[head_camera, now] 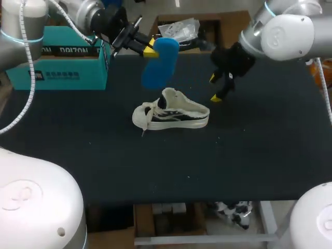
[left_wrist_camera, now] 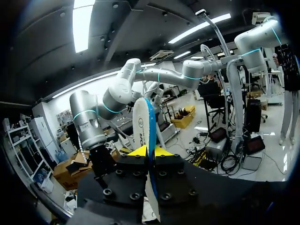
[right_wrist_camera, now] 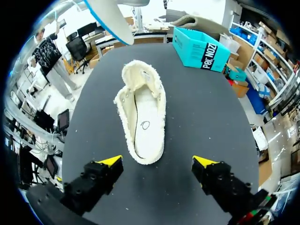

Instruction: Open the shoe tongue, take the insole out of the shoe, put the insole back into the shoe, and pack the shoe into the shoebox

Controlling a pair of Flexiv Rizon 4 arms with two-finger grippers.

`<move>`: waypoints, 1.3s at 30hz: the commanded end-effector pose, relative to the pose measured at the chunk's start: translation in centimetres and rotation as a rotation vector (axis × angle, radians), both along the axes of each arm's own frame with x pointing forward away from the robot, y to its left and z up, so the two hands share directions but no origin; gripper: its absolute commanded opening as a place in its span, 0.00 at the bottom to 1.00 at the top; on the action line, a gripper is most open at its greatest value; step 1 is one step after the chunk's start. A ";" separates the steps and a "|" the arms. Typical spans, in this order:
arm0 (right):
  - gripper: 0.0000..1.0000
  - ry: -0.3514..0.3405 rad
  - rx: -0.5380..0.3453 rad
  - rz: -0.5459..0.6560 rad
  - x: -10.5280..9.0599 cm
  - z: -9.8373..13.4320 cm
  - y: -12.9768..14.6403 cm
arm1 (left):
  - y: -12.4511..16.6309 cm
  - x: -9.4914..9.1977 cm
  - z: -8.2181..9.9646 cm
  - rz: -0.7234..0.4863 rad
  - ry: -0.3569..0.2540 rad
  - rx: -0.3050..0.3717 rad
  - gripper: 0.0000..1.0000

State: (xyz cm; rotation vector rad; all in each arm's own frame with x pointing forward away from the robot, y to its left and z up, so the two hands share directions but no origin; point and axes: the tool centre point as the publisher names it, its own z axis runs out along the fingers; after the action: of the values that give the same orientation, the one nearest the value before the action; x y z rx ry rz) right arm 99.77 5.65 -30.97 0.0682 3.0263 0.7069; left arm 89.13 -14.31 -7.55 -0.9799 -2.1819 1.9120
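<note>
The blue insole (head_camera: 158, 63) hangs in the air above the table's far middle, with my left gripper (head_camera: 149, 50) shut on its upper end. In the left wrist view the insole (left_wrist_camera: 142, 122) stands edge-on, white on one face and blue on the other, pinched between the yellow tips of the left gripper (left_wrist_camera: 149, 151). The white and black shoe (head_camera: 171, 114) lies on the black table, toe toward the left. My right gripper (head_camera: 213, 88) hovers open just right of and behind the heel. In the right wrist view the shoe (right_wrist_camera: 140, 117) lies ahead of the right gripper (right_wrist_camera: 158, 161), its opening facing up; the insole (right_wrist_camera: 110, 18) hangs beyond it.
A teal shoebox (head_camera: 57, 65) stands at the far left of the table and shows again as the teal shoebox (right_wrist_camera: 199, 48) beyond the shoe. A brown cardboard box (head_camera: 228, 23) with plastic wrapping sits at the back edge.
</note>
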 end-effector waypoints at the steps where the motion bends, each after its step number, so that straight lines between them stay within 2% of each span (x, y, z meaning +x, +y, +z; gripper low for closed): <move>1: 1.00 0.018 -0.063 0.011 0.6 0.3 0.6 | 0.0 -1.3 0.1 0.147 -0.016 -0.041 0.00; 6: 1.00 0.034 -0.088 0.027 1.2 0.1 1.4 | 0.0 -1.3 0.1 0.147 -0.016 -0.041 0.00; 7: 1.00 0.034 -0.094 0.031 1.4 0.2 1.6 | 0.8 -1.1 0.0 0.201 -0.016 -0.087 0.00; 8: 1.00 0.035 -0.100 0.036 1.5 0.3 1.8 | 1.5 -1.1 -0.1 0.226 -0.039 -0.102 0.00; 10: 1.00 0.039 -0.123 0.047 1.7 0.4 2.3 | 3.1 -1.0 -0.1 0.281 -0.036 -0.157 0.00; 13: 1.00 0.034 -0.145 0.048 1.9 0.6 3.2 | 5.1 -0.9 -0.1 0.355 -0.045 -0.204 0.00; 20: 1.00 0.025 -0.256 0.001 1.9 0.8 5.5 | 9.9 -0.8 0.2 0.493 -0.020 -0.320 0.00; 23: 1.00 0.007 -0.288 -0.017 1.7 0.5 6.3 | 11.4 -0.8 0.3 0.524 -0.005 -0.349 0.00; 30: 1.00 -0.024 -0.334 -0.033 1.5 -0.7 7.9 | 13.5 -0.3 -0.3 0.574 0.026 -0.367 0.00; 35: 1.00 -0.014 -0.356 -0.032 2.0 -1.6 8.9 | 14.5 0.3 -1.1 0.615 0.055 -0.359 0.00; 36: 0.86 -0.012 -0.355 -0.032 2.1 -1.7 9.0 | 14.6 0.4 -1.3 0.623 0.059 -0.356 0.00; 39: 0.81 -0.005 -0.373 -0.029 2.3 -1.9 9.5 | 15.3 0.6 -1.5 0.640 0.066 -0.347 0.00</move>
State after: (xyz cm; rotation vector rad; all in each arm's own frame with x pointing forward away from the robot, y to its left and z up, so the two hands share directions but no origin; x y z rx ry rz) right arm 101.38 14.48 -32.72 0.0965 3.0623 0.2051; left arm 90.26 0.60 -9.01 -0.4205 -2.3054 2.4802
